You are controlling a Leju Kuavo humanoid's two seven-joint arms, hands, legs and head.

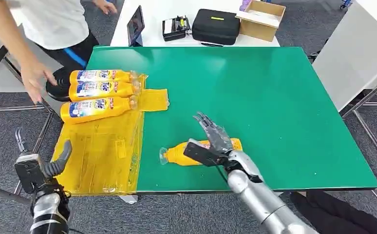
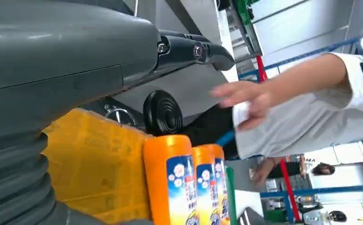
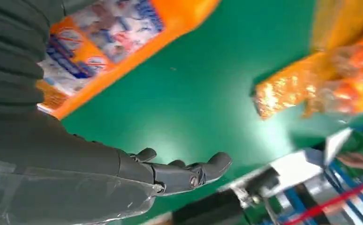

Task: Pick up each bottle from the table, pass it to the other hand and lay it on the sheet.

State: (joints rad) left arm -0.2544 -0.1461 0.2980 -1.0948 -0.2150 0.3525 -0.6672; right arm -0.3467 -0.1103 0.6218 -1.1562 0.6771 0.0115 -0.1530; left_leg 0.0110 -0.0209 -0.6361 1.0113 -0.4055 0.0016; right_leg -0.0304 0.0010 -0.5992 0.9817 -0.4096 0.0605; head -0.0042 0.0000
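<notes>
An orange bottle lies on its side on the green table near the front edge, cap pointing left. My right hand hovers just over its middle with fingers spread, holding nothing; the right wrist view shows the bottle beside the hand, apart from it. Three orange bottles lie side by side at the far end of the yellow sheet; the left wrist view sees the bottles from the side. My left hand hangs open off the table's front left corner.
A person stands at the far left, one hand lowered beside the three bottles. Behind the green table, a white table carries a tablet, a black case and a cardboard box.
</notes>
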